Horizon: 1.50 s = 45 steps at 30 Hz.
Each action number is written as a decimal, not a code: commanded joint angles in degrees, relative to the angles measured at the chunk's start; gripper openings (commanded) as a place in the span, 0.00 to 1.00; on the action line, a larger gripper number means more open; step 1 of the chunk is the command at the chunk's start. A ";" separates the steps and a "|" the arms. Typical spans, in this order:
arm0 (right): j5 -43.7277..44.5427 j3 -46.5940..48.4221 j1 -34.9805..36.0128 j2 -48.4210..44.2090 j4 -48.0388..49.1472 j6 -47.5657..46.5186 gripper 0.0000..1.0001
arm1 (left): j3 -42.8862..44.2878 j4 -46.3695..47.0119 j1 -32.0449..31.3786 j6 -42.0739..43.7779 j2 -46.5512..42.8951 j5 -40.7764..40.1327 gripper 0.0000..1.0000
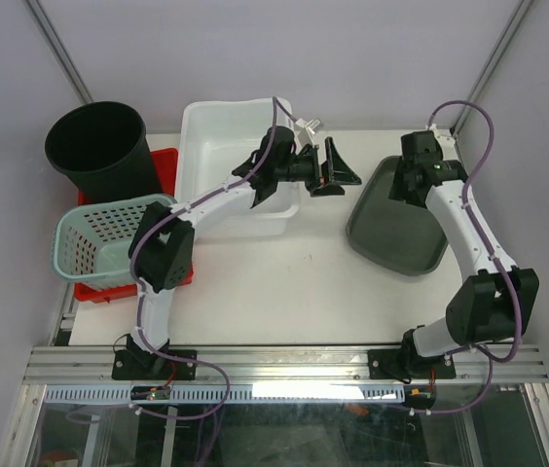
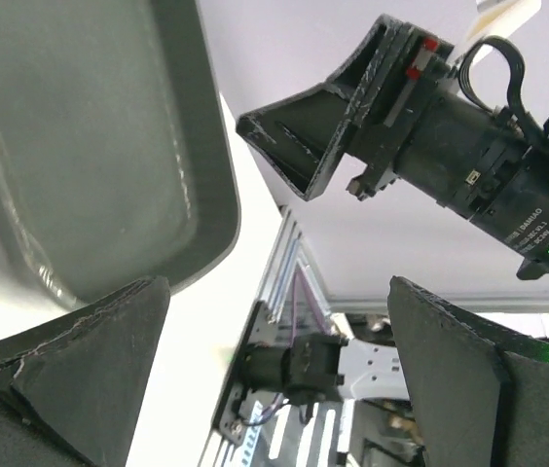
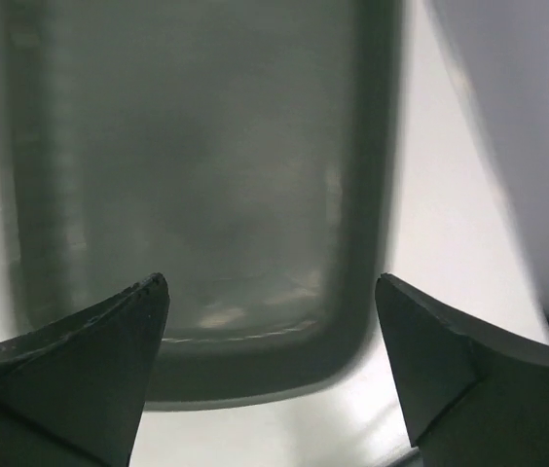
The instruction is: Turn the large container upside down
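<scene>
White tub (image 1: 218,156): sits upright, opening up, at back centre of table (image 1: 284,282). Left gripper (image 1: 336,173): hangs just past tub's right wall, over bare table, pointing away toward grey tray (image 1: 396,229); fingers spread wide, gripping nothing, not touching tub. Left forearm: crosses above tub's near half. Right gripper (image 1: 408,183): hovers over far end of grey tray, fingers apart too, well clear of tub. At left: black bucket (image 1: 99,146) and teal basket (image 1: 99,238) on red tray (image 1: 165,167).
</scene>
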 commanded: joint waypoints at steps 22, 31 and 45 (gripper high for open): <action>-16.02 3.46 13.05 20.61 18.89 18.24 0.37 | -20.59 -15.73 -0.36 25.24 -30.00 -16.54 0.99; -30.19 7.40 10.72 7.82 23.49 12.73 0.00 | -18.65 -15.50 -0.43 25.76 -29.30 -13.37 0.99; -78.04 -16.89 -6.72 -6.21 71.40 39.06 0.00 | -20.01 -10.12 -0.40 23.72 -31.12 -7.72 0.99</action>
